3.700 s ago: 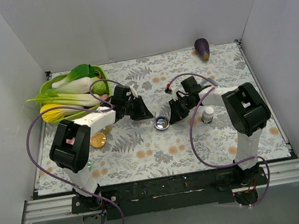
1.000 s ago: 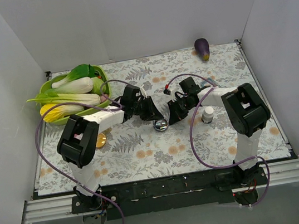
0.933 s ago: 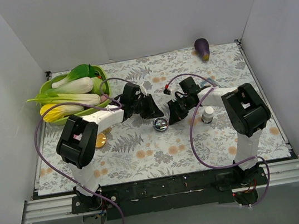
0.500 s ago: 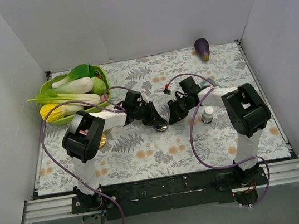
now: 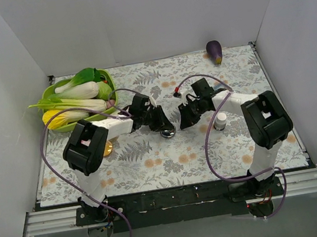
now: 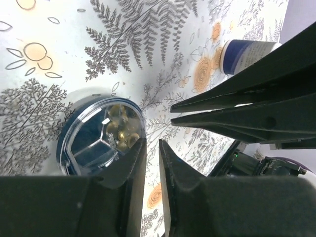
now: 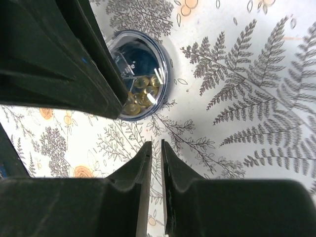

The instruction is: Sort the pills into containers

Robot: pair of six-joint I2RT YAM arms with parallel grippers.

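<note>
Left wrist camera shows the left claw (image 6: 152, 163), fingers nearly together on nothing, at the rim of the tin (image 6: 101, 143) of pills (image 6: 121, 137) mid-desk. The right claw (image 6: 173, 112), also nearly closed, points in just beside it. A nudge could skid the tin, or the claws could clash. Nearer, an orange dish (image 5: 104, 149) hides partly under the left arm (image 5: 85, 144). A bottle (image 5: 220, 121) flanks the right claw, and the basket (image 5: 50, 90) and eggplant (image 5: 214, 52) sit at the far corners.

Tin (image 5: 168, 132) at centre of table (image 5: 153, 161), pills (image 6: 121, 136) in it; bottle (image 5: 220, 120) to its right, dish (image 5: 106, 148) to its left, basket (image 5: 51, 88) back-left, eggplant (image 5: 214, 52) back-right.
</note>
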